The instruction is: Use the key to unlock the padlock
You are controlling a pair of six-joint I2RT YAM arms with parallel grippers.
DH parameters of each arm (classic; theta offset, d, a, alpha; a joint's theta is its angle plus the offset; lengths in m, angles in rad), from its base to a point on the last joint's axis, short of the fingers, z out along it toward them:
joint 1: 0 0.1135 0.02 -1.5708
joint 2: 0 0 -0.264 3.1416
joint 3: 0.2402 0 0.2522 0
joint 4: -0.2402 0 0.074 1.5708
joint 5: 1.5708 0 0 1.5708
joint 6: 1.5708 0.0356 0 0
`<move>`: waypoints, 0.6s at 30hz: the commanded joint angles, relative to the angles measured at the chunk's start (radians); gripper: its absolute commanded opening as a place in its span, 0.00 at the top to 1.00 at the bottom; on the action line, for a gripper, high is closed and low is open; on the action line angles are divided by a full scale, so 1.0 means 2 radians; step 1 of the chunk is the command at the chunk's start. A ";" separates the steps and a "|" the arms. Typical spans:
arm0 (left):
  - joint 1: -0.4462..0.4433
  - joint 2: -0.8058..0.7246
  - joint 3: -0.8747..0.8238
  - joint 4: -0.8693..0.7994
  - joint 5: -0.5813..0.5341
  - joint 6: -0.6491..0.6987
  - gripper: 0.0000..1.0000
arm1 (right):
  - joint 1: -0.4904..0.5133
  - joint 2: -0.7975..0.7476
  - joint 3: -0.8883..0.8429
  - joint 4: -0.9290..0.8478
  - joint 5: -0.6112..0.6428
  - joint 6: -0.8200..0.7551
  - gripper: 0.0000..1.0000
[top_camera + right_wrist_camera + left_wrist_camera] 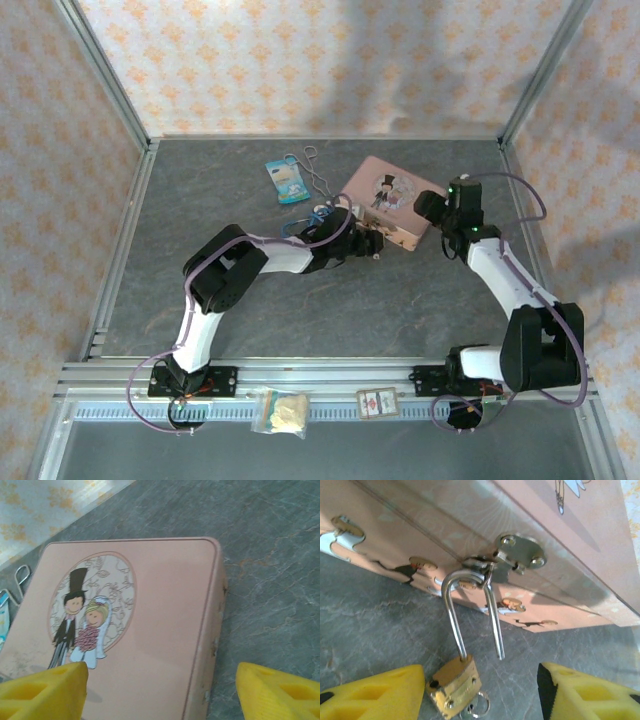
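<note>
Left wrist view: the padlock [455, 686] hangs from the silver hasp [520, 552] on the side wall of the pink tin [410, 525]. Its thin shackle [452, 612] loops through the hasp. One leg sits in the brass body and the other leg hangs free, out of the body. The body is tilted and lies low against the grey desk [365, 625], with a small silver ring [480, 706] showing just beneath it. The left jaws stand well apart and hold nothing. Their yellow fingers [375, 695] sit at the two bottom corners, and the padlock body is just beside the left-hand one; I cannot tell whether they touch.

Right wrist view: the right jaws are also wide open and empty. The left-hand finger hovers over the near part of the tin's lid, where a cartoon bride and groom [82, 625] are drawn inside an oval.

Top external view: the tin lies right of centre on the desk, with the left arm reaching to its near-left side and the right arm over its right end. A blue packet [287, 183] lies to the left of the tin, apart from it.
</note>
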 commanded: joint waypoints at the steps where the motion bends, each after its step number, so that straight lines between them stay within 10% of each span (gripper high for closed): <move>1: 0.001 0.025 0.028 -0.057 -0.023 0.034 0.41 | -0.014 0.009 -0.016 0.041 0.000 0.013 0.23; 18: -0.001 0.060 0.106 -0.216 -0.066 0.118 0.55 | -0.015 0.089 -0.004 0.074 0.031 0.022 0.22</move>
